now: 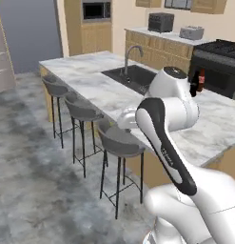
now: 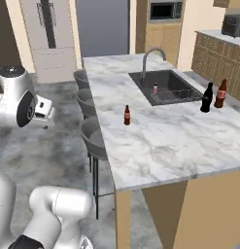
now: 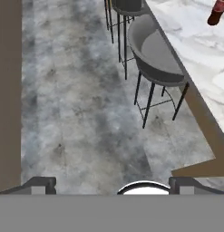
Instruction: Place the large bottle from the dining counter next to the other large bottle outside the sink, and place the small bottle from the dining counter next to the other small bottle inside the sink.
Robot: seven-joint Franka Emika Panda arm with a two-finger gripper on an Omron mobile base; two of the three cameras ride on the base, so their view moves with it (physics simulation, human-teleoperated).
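Observation:
The small bottle [image 2: 127, 115], tiny and brown with a red label, stands on the marble dining counter [image 2: 160, 141] in front of the sink [image 2: 166, 85]. Its base also shows in the hand view [image 3: 216, 13]. The other small bottle [image 2: 155, 88], pink, stands inside the basin. Right of the sink, the large bottle [image 2: 220, 93] stands close beside the other large bottle [image 2: 207, 97], which is black. My gripper [image 3: 112, 183] is open and empty, off the counter's stool side, facing down at the floor.
Three grey stools [image 1: 120, 142] line the counter's near side, one just below the hand [image 3: 154, 52]. A tall curved faucet [image 2: 151, 56] rises on the stool side of the sink. A stove [image 1: 219, 62] and wooden cabinets stand beyond. Open grey floor [image 3: 72, 104] lies left of the stools.

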